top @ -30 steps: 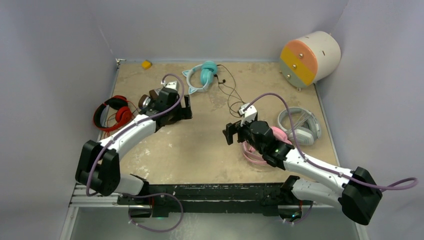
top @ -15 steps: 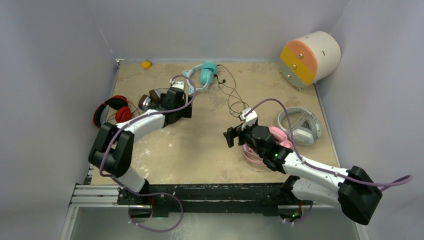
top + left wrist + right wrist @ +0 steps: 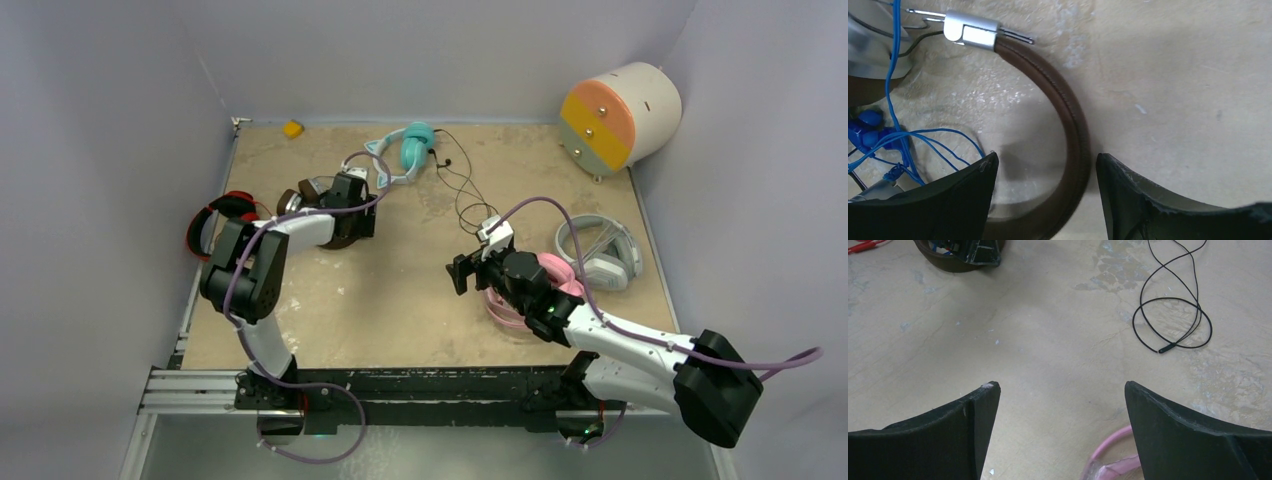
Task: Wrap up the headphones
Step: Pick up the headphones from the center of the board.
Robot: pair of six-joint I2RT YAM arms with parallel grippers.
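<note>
My left tool (image 3: 1045, 160) stands part-open over the brown headphones (image 3: 1070, 115) on the counter (image 3: 1173, 75). It has one finger on either side of the band and is not clamped on it. The blue cord (image 3: 895, 80) lies tangled inside that band's curve. My right tool (image 3: 1060, 387) gapes wide and holds nothing, well to the right of the brown headphones. The pink pair (image 3: 1108, 452) lies just beneath it, and the grey-white pair (image 3: 600, 255) is farther still from the brown ones.

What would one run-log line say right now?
left gripper: open, straddling headband of brown headphones | blue cord: loose | right gripper: open, above table by pink headphones
</note>
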